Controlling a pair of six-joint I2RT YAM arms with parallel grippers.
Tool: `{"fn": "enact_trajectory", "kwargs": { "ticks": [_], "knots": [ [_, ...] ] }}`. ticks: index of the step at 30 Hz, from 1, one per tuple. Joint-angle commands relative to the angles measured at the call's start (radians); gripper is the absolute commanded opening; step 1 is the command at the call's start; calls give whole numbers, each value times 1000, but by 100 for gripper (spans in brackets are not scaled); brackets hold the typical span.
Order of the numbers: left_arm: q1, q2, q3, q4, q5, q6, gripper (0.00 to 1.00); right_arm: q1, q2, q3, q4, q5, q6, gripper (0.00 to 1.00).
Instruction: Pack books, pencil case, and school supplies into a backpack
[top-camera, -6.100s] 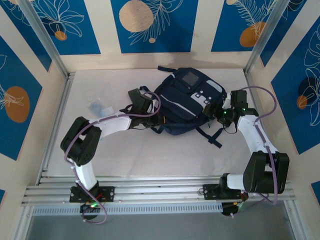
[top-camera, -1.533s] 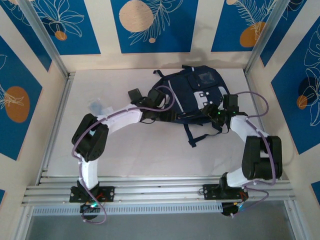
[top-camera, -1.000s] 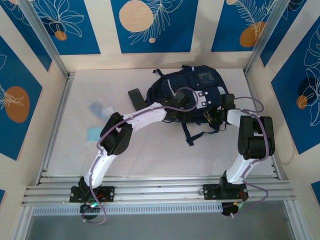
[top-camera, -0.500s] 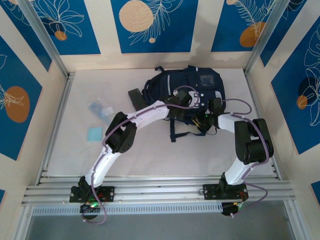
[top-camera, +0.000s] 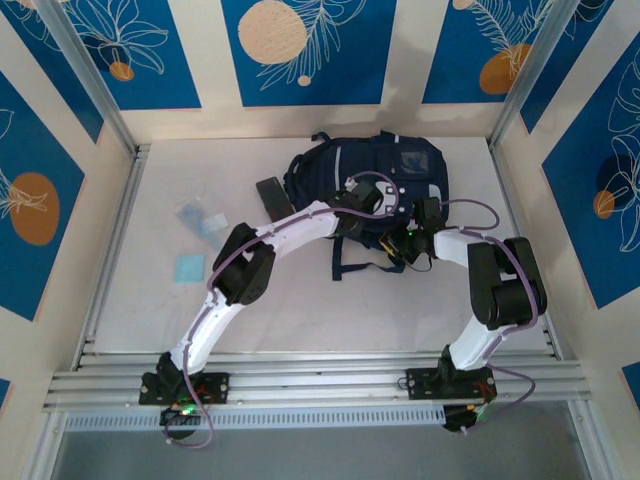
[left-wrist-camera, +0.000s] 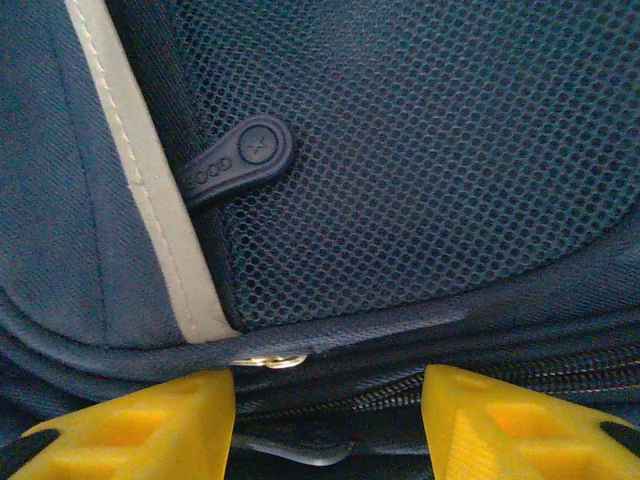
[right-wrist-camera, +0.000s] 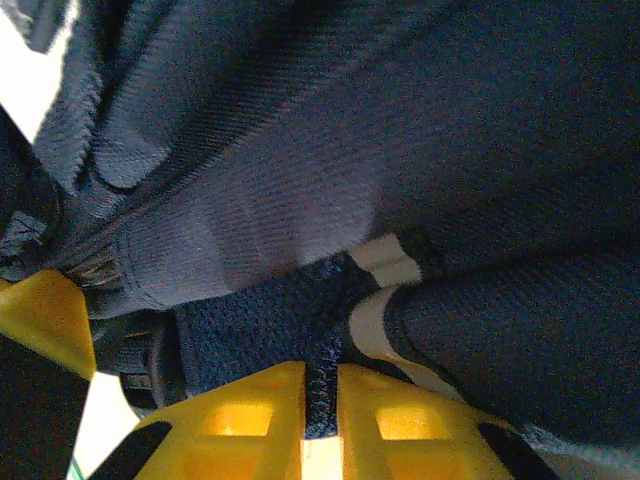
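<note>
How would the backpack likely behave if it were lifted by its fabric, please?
Probably floppy: the backpack fabric bunches in folds by the right gripper, so it would likely sag. Its loose straps would probably dangle and might snag.

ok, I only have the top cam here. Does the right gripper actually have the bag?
Observer: Yes. On the right wrist cam, the right gripper has its fingers nearly together, pinching a dark blue strip of the backpack.
Operator: Left one?
Observer: The left gripper is open, fingers apart, close over the backpack and gripping nothing.
Operator: Any zip pull near it?
Observer: A rubber pull tab lies on the mesh panel beside the pale grey stripe, beyond the fingertips, not between them.
</note>
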Motion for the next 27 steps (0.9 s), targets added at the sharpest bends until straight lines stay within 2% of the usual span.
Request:
{"fn": "enact_trajectory", "kwargs": {
  "ticks": [1, 6, 18, 22, 27],
  "knots": [
    [39, -2, -28, -7, -84, 28, 49, -13, -25, -22, -42, -8, 0, 17],
    [50, -33, -106, 9, -65, 8, 39, -18, -29, -12, -54, -2, -6, 17],
    [72, -81, -182, 8, -117, 18, 38, -16, -36, 5, -75, 15, -16, 17],
    [85, -89, -198, 35, -76, 4, 38, -14, -34, 8, -78, 22, -20, 17],
    [111, -70, -191, 68, 29, -27, 29, -15, -35, 12, -88, 24, -28, 16]
  ]
}}
